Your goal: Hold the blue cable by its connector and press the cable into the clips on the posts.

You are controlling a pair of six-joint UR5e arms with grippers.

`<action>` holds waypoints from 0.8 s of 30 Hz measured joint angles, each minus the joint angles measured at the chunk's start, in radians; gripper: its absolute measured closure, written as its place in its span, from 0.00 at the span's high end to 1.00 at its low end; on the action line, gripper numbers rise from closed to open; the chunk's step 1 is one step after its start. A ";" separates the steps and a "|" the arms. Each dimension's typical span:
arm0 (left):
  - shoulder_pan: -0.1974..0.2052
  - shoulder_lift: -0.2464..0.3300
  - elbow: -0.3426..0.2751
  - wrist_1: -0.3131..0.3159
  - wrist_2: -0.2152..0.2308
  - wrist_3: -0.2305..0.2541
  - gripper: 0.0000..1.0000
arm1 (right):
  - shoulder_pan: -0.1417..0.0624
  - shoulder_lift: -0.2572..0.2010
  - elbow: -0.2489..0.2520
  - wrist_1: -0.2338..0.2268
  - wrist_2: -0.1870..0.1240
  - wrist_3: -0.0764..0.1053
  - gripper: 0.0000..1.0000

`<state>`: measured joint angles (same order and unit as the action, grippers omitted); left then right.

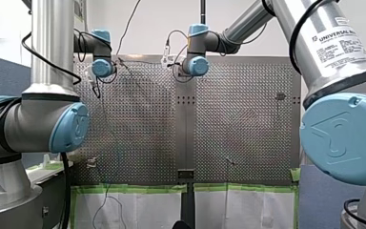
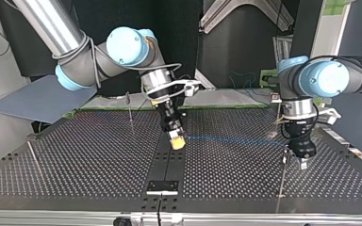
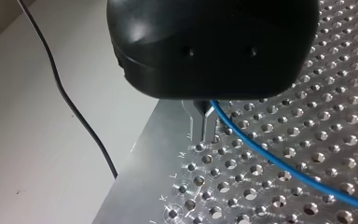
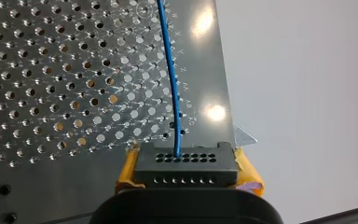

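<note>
In the right wrist view a dark grey connector (image 4: 186,164) sits between yellow pads (image 4: 126,173), with my right gripper (image 4: 186,179) shut on it. The blue cable (image 4: 170,79) leaves the connector and runs out over the perforated plate. In the top view it stretches just above the table as a thin blue line (image 2: 235,140) from my right gripper (image 2: 177,141) to my left gripper (image 2: 303,161). The left wrist view shows my left gripper (image 3: 206,122) with narrow metal fingers shut on the blue cable (image 3: 270,161) close to the plate. A thin post (image 2: 283,176) stands just beside my left gripper.
Two more thin posts (image 2: 129,109) (image 2: 34,157) rise from the perforated table (image 2: 89,165) on the top view's left half. A dark centre strip (image 2: 167,165) divides the two plates. A black wire (image 3: 74,107) lies on the pale surface past the plate's edge.
</note>
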<state>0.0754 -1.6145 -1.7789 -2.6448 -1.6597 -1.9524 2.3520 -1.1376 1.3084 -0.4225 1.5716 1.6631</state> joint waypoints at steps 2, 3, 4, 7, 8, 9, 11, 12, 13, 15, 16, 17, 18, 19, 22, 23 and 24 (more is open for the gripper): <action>0.000 -0.001 0.001 -0.001 0.000 0.000 0.01 | -0.001 0.000 -0.001 0.001 0.000 0.000 0.00; 0.000 -0.001 0.001 -0.001 0.000 0.000 0.01 | -0.002 0.000 -0.001 0.001 0.000 0.000 0.00; 0.001 -0.001 0.001 -0.002 0.000 0.000 0.01 | -0.002 0.000 -0.001 0.002 -0.001 0.000 0.00; 0.001 -0.001 0.000 -0.004 0.000 0.000 0.01 | -0.002 0.000 -0.001 0.004 -0.001 -0.001 0.00; 0.001 -0.001 0.000 -0.005 -0.001 0.000 0.01 | -0.002 0.000 -0.001 0.005 -0.002 -0.001 0.00; 0.001 -0.001 0.000 -0.007 -0.002 0.000 0.01 | -0.002 0.000 -0.001 0.005 -0.002 -0.002 0.00; 0.001 -0.001 0.000 -0.014 -0.011 0.001 0.01 | 0.000 0.000 -0.001 0.006 -0.003 -0.003 0.00; 0.001 -0.001 0.000 -0.016 -0.016 0.001 0.01 | 0.001 0.000 -0.001 0.006 -0.004 -0.003 0.00; 0.001 -0.001 0.000 -0.019 -0.021 0.001 0.01 | 0.001 0.000 -0.001 0.006 -0.005 -0.004 0.00; 0.001 -0.001 0.000 -0.026 -0.032 0.001 0.01 | 0.002 0.000 -0.001 0.006 -0.005 -0.004 0.00; 0.001 -0.001 0.000 -0.031 -0.038 0.001 0.01 | 0.002 0.000 -0.001 0.007 -0.006 -0.005 0.00; 0.000 -0.001 0.000 -0.038 -0.044 0.001 0.01 | 0.002 0.000 -0.001 0.007 -0.006 -0.006 0.00; 0.000 -0.001 0.000 -0.043 -0.048 0.001 0.01 | 0.001 0.001 -0.001 0.007 -0.006 -0.006 0.00; 0.000 -0.001 0.000 -0.049 -0.051 0.001 0.01 | 0.000 0.001 -0.001 0.007 -0.006 -0.007 0.00; 0.000 -0.001 -0.001 -0.063 -0.059 0.002 0.01 | -0.002 0.001 -0.001 0.006 -0.006 -0.009 0.00; 0.001 -0.001 -0.001 -0.067 -0.066 0.002 0.01 | -0.003 0.001 -0.001 0.005 -0.006 -0.009 0.00; 0.001 -0.001 -0.001 -0.070 -0.072 0.002 0.01 | -0.003 0.002 -0.001 0.005 -0.006 -0.009 0.00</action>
<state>0.0760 -1.6158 -1.7802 -2.7146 -1.7316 -1.9506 2.3486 -1.1358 1.3074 -0.4179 1.5660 1.6536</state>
